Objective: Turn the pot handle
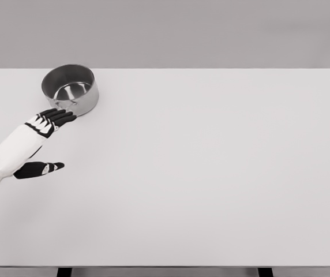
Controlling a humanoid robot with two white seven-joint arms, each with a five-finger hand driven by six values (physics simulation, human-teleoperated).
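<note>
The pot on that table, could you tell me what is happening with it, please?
A white robot arm reaches in from the left, its left hand extended toward the near side of the metal pot at the far left of the white table. The fingers are straight, at the pot's base; no grasp shows. No handle is visible.

Polished, mirror-like metal is being shown by the pot point(71, 88) at ten o'clock. A smooth matt white surface is being presented by the table point(211, 173). The left robot hand point(52, 119) is being rendered in matt black with smooth white plates.
</note>
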